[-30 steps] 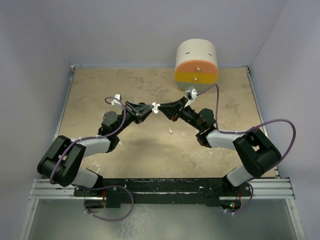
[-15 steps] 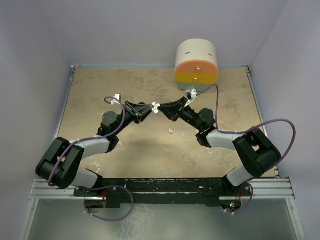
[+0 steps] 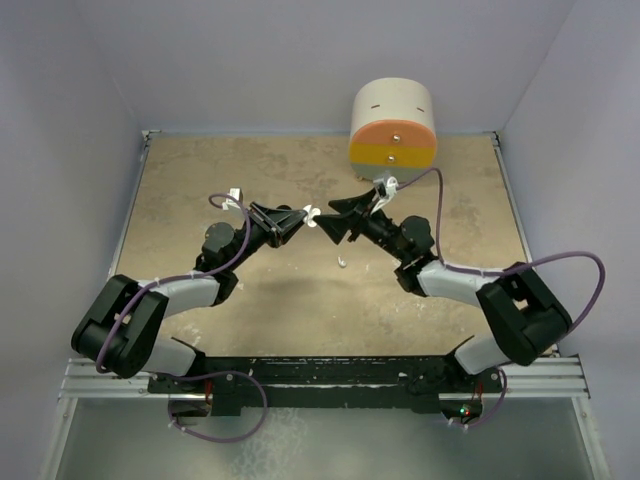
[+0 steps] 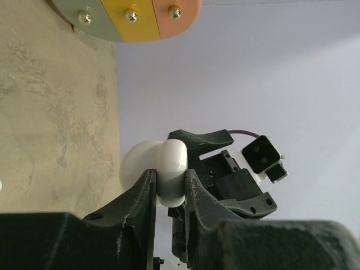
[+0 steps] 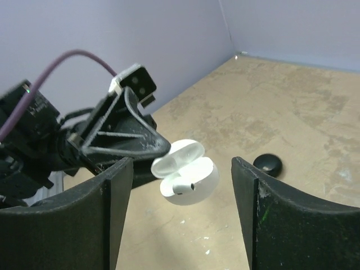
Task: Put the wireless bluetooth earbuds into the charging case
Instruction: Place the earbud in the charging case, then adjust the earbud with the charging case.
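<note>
Right gripper (image 3: 336,217) has just let go and pulled back from the charging case (image 5: 187,169), and its fingers now stand wide apart either side of it. That likely means one bud is delivered. Left gripper (image 4: 169,179) is clamped on the case, held off the table (image 3: 200,180), lid up. One white earbud (image 5: 183,187) sits in the case; I cannot tell about the second socket. A loose white earbud (image 3: 342,263) lies on the table, on the near side of the case.
</note>
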{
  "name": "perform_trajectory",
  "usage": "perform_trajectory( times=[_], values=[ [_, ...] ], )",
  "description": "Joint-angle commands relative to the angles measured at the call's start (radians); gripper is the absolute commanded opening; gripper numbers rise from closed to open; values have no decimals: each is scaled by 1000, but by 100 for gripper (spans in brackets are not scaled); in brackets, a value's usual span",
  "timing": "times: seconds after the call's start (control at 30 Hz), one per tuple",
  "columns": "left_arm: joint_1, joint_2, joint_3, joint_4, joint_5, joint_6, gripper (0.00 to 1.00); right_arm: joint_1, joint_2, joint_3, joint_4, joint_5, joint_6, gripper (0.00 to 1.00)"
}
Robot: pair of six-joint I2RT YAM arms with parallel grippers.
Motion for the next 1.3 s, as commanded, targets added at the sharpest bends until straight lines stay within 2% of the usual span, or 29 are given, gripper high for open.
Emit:
perform_trajectory(
  times=[0.0, 0.13, 0.23, 0.37, 0.6, 0.97, 1.27],
  values=[
    [-5, -6, 12, 40, -17, 16, 0, 4, -141, -2, -42, 130, -30, 74],
    [-5, -5, 16, 6, -63, 29, 0, 5, -226, 78, -323, 375, -60, 77],
    [-6, -1, 32, -27, -91, 42, 0, 6, -211, 179, -574, 521, -63, 78],
    [-7, 20, 60, -28, -87, 43, 0, 5, -159, 269, -765, 609, -76, 79],
    [-12, 28, 78, -27, -76, 46, 0, 6, -66, 358, -870, 614, -121, 80],
    [-16, 36, 81, -33, -78, 55, 0, 32, -53, 356, -849, 545, -180, 79],
    [-21, 63, 89, -22, -80, 57, 0, 88, -28, 383, -881, 551, -193, 79]
  ],
)
